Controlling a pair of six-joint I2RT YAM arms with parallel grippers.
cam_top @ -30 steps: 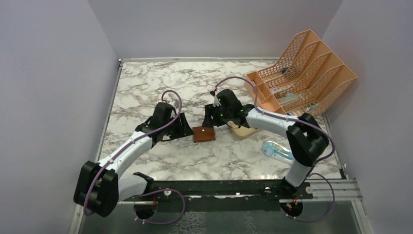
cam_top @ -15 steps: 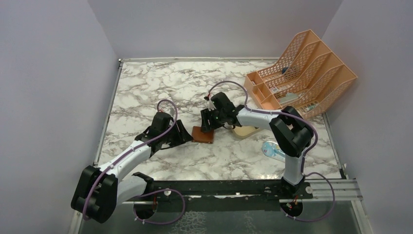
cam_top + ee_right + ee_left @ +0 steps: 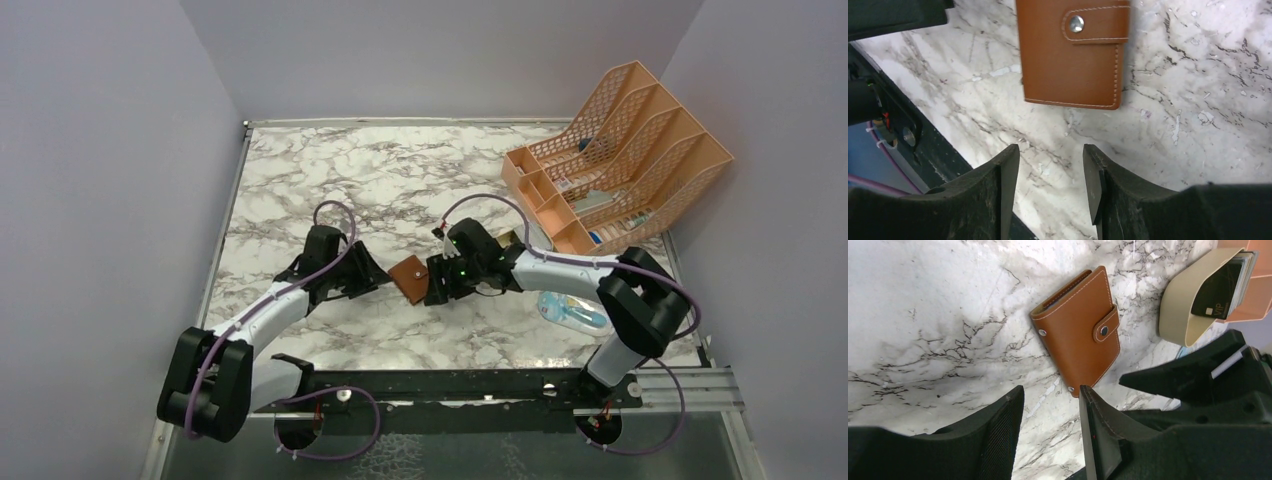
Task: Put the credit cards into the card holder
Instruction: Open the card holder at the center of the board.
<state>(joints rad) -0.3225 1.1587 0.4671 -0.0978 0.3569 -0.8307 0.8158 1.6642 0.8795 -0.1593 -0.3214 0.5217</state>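
The card holder is a brown leather wallet, snapped shut, lying flat on the marble between my two grippers. In the left wrist view the card holder lies just beyond my open left gripper, whose right fingertip is at the wallet's near corner. Nothing is between those fingers. My right gripper is open and empty too, with the card holder a short way ahead of its tips. The credit cards stand upright in a tan tray; the front one is dark.
A big orange mesh file rack stands at the back right. A blue-and-clear packet lies by the right arm's elbow. The black rail runs along the table's near edge.
My right gripper has swung from behind the card holder round to its near right side. The wallet has turned to sit cornerwise. My left gripper has shifted slightly nearer.
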